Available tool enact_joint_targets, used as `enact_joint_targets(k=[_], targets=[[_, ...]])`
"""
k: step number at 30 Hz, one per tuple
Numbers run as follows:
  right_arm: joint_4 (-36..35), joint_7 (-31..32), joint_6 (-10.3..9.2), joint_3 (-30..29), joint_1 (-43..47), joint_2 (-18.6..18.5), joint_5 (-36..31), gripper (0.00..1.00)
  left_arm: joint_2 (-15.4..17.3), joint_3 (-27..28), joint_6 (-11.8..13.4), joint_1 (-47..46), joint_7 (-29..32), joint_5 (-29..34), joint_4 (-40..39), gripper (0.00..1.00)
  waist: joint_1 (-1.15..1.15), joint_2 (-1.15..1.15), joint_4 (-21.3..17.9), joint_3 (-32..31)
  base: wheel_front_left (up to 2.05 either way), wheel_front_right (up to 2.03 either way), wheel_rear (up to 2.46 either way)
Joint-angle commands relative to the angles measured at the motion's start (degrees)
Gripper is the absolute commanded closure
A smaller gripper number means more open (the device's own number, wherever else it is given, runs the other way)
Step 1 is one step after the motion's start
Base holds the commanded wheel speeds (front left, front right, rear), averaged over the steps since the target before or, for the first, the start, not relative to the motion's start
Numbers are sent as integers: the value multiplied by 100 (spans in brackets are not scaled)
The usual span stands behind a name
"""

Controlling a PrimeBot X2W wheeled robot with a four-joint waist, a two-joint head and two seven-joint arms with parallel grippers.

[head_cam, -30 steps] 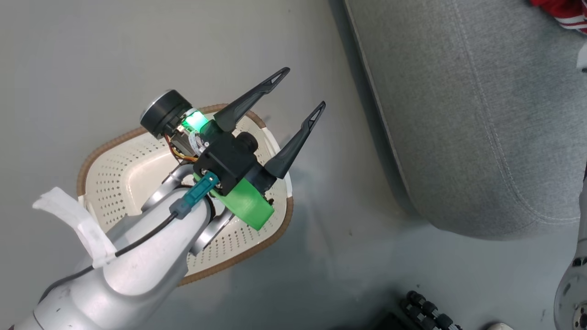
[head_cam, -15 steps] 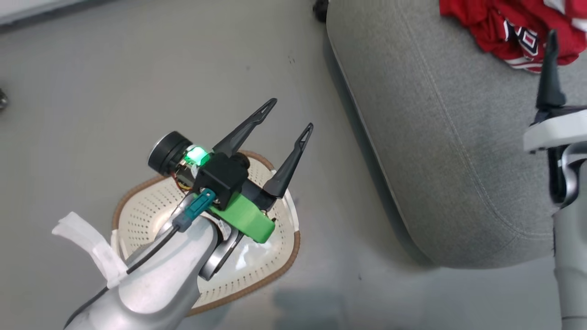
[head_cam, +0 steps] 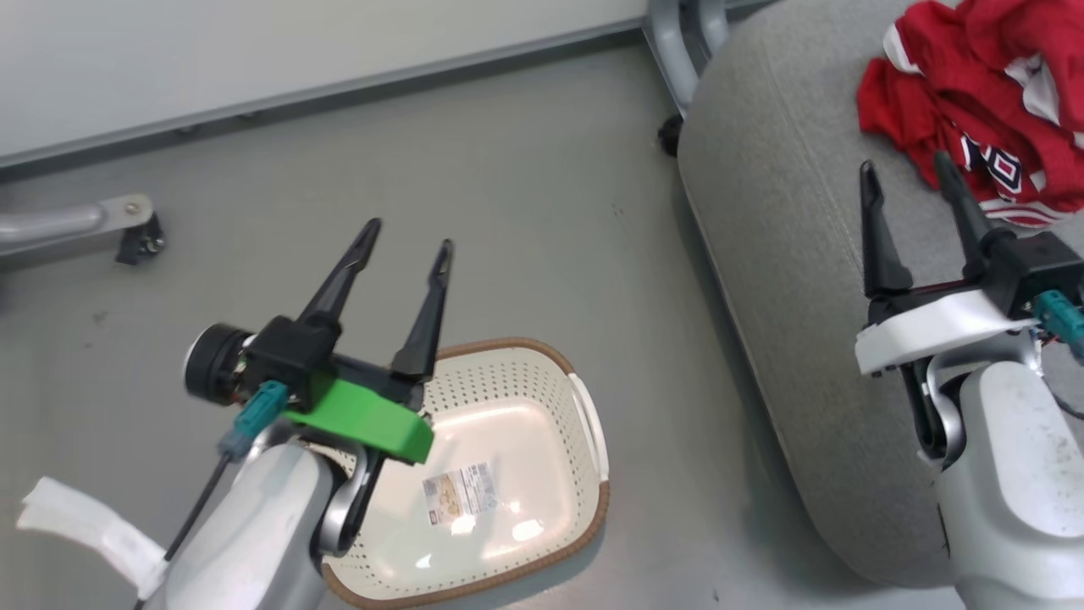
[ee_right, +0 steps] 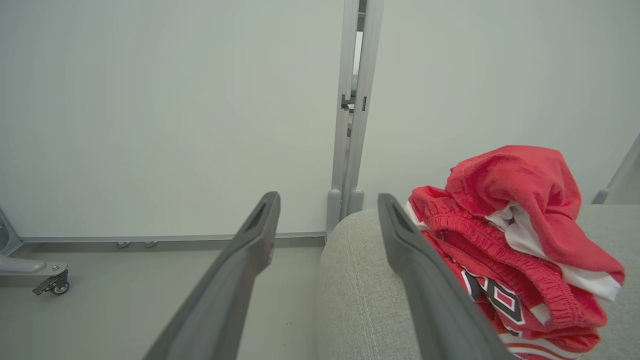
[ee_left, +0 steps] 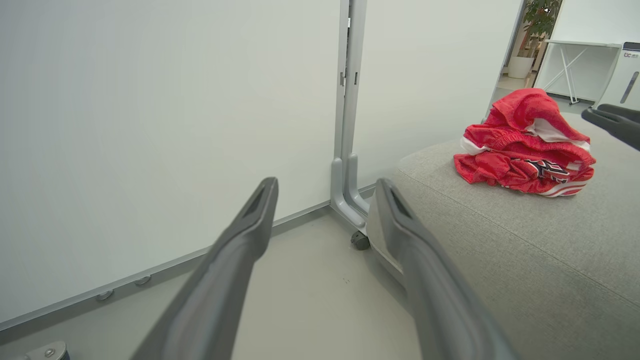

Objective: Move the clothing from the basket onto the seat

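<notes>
The red clothing [head_cam: 974, 102] lies bunched in a heap on the far part of the grey seat [head_cam: 788, 254]. On the floor to the seat's left stands the cream basket [head_cam: 517, 381], with just a paper label on its bottom. My left gripper [head_cam: 408, 237] hangs open above the basket's far left corner and holds nothing. My right gripper [head_cam: 903, 163] is open over the seat, its fingertips just short of the clothing. The left wrist view shows the clothing [ee_left: 520, 145] on the seat [ee_left: 525, 260]. In the right wrist view the clothing [ee_right: 515, 235] lies past the right finger.
A white wall panel runs along the back of the grey floor. A grey post [head_cam: 686, 34] on a caster stands at the seat's far left corner. A second caster foot [head_cam: 127, 224] sits on the floor at the left.
The head camera has tilted up, bringing the wall and clothing into view. My left gripper has swung from pointing at the seat toward the wall. My right gripper has come into view over the seat.
</notes>
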Motion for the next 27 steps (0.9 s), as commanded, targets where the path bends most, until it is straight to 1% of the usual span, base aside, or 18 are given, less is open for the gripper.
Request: enact_joint_targets(k=[1,11,14,22,27], targets=[[6,-7,-6,57,169,19,63,0,-16,174,29,213,0,-24,13,0,0,48,412,-441,0,0,0],[-126,-7,-6,265,840,204,205,0,-146,1274,22,1148,-1,172,94,0,0,48,862,-1107,0,0,0],[-223,-7,-6,261,1141,260,239,0,-196,1507,-7,1449,0,266,106,0,0,48,971,-1313,0,0,0],[-606,-7,-6,353,1765,325,232,0,-321,2069,-30,2052,-1,441,-38,0,0,48,1081,-1502,0,0,0],[-800,-7,-6,402,2174,328,281,0,-363,2258,-107,2299,-1,599,-119,0,0,48,1126,-1584,0,0,0]])
